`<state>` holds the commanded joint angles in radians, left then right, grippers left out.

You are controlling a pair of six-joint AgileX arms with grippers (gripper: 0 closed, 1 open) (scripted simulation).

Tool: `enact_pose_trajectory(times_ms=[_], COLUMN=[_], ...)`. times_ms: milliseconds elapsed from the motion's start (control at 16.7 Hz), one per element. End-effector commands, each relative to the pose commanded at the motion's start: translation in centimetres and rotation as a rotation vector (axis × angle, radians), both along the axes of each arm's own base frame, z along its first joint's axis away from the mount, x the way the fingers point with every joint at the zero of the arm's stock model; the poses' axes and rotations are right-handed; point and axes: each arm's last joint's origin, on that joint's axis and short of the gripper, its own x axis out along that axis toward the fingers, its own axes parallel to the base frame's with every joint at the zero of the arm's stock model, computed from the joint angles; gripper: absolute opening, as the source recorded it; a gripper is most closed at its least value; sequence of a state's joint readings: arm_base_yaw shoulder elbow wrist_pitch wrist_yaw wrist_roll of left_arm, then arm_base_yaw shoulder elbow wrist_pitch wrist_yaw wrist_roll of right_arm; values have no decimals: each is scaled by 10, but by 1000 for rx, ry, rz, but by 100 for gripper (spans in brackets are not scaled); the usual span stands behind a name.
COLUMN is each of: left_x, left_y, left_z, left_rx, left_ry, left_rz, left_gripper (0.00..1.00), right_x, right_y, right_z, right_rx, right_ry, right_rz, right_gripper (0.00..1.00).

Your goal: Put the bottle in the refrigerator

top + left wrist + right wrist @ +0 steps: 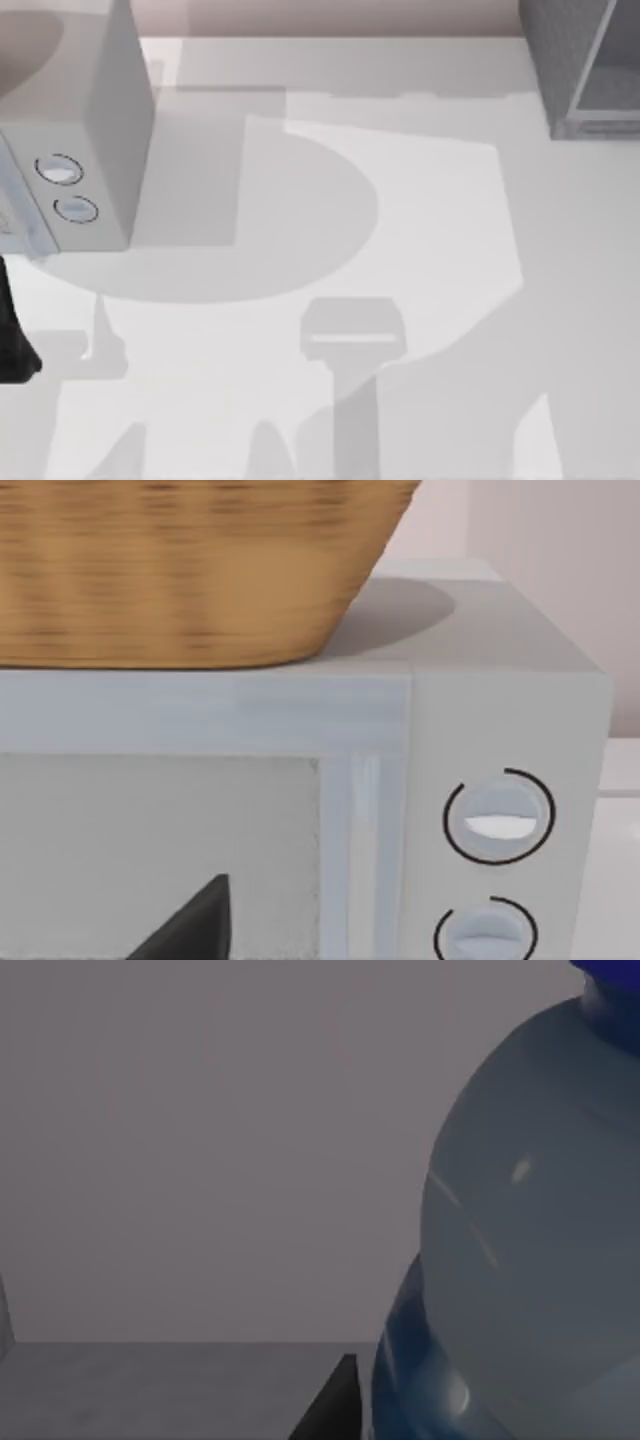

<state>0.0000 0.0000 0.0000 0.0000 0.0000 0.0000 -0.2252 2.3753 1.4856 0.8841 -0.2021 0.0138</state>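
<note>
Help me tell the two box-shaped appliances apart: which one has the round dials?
The white box at the table's left, carrying two round dials and a wicker basket on top. The grey refrigerator at the far right has none.

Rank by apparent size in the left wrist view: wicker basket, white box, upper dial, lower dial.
1. White box, widest, cut off by the frame.
2. Wicker basket, sitting on top of it, also cropped.
3. Upper dial and lower dial: alike; the lower one is partly cropped.
</note>
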Motion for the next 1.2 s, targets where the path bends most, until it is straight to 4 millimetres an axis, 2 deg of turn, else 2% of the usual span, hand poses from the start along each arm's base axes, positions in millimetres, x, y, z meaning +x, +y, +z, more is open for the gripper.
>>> enact_pose_trajectory(times_ms=[60,840,1200], left_x=[0,0,0], left_y=[0,0,0], left_z=[0,0,0], left_rx=[0,0,0], left_ry=[0,0,0], left_rz=[0,0,0], left_gripper=[100,100,100], right_x=[0,0,0], right_y=[0,0,0], right_z=[0,0,0], right_rx=[0,0,0], right_ry=[0,0,0], right_rz=[0,0,0], right_gripper=[1,98,100])
